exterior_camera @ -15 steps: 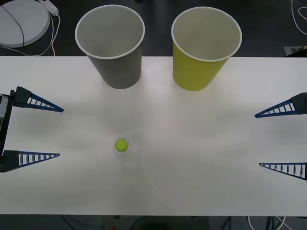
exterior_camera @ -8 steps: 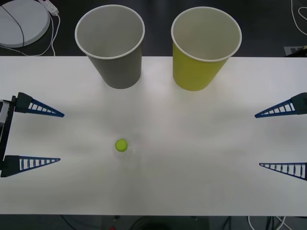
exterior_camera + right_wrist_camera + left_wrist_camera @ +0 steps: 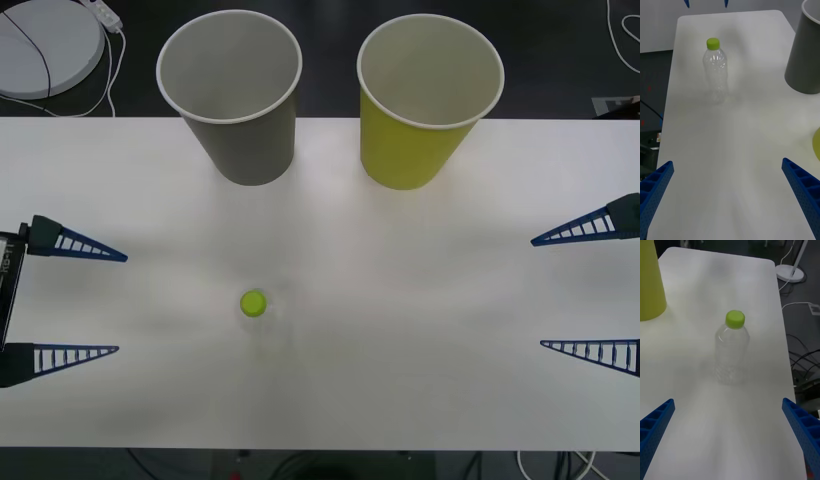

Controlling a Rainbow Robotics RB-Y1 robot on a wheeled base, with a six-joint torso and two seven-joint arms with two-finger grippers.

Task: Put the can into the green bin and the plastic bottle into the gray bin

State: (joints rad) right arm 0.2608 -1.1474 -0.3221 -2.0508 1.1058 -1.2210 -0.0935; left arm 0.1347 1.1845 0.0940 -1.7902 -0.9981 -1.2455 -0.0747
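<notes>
- Front view: a white table [image 3: 420, 400] is seen against a dark floor, with a round white lamp base [image 3: 45, 45] and its cable beyond the far left corner. The gray bin [image 3: 232, 95] and the green bin [image 3: 428, 100] are set upright side by side along the far edge, gray to the left. The plastic bottle [image 3: 254, 303] is seen from above, so mostly its yellow-green cap shows, near of the gray bin and left of centre. The left gripper [image 3: 65, 298] at the left edge and the right gripper [image 3: 590, 290] at the right edge are both spread wide, holding nothing.
- Right wrist view: the bottle [image 3: 715, 75] is shown upright, clear and crinkled; no label band can be made out.
- Left wrist view: the bottle [image 3: 732, 348] stands beyond the spread fingers [image 3: 655, 423], apart from them, nearer than in the right wrist view.
</notes>
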